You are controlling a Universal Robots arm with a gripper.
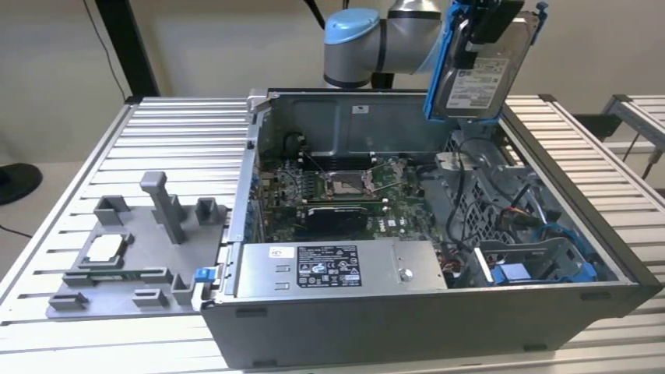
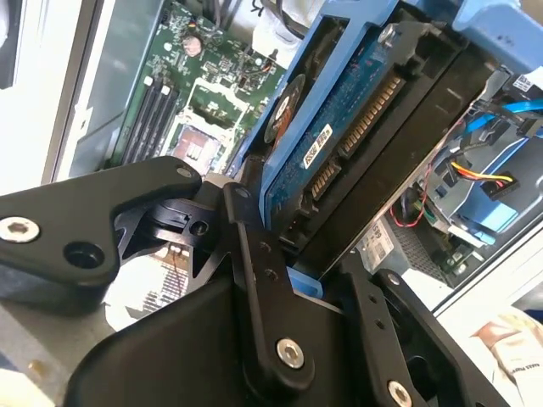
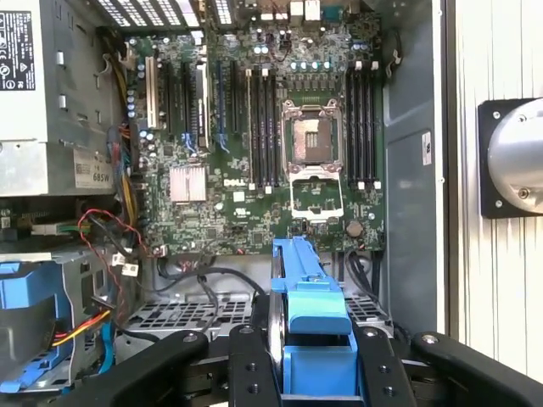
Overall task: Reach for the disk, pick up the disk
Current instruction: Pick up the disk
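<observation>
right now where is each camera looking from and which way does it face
Exterior view: off the arm, above the table, looking down into the open computer case; the arm's blue joint and the gripper holding the disk aloft show.
First wrist view: on the wrist, facing down at the motherboard; black fingers flank the disk's blue bracket.
Second wrist view: close beside the disk's underside; gripper linkage shows.
All share the disk and motherboard.

Slatted table point(image 1: 156, 125) bearing computer case point(image 1: 416, 312), fixture point(image 1: 135, 257).

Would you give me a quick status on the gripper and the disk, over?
Gripper shut on disk. Disk held upright, lifted clear above the open computer case. Nothing in the way.
</observation>
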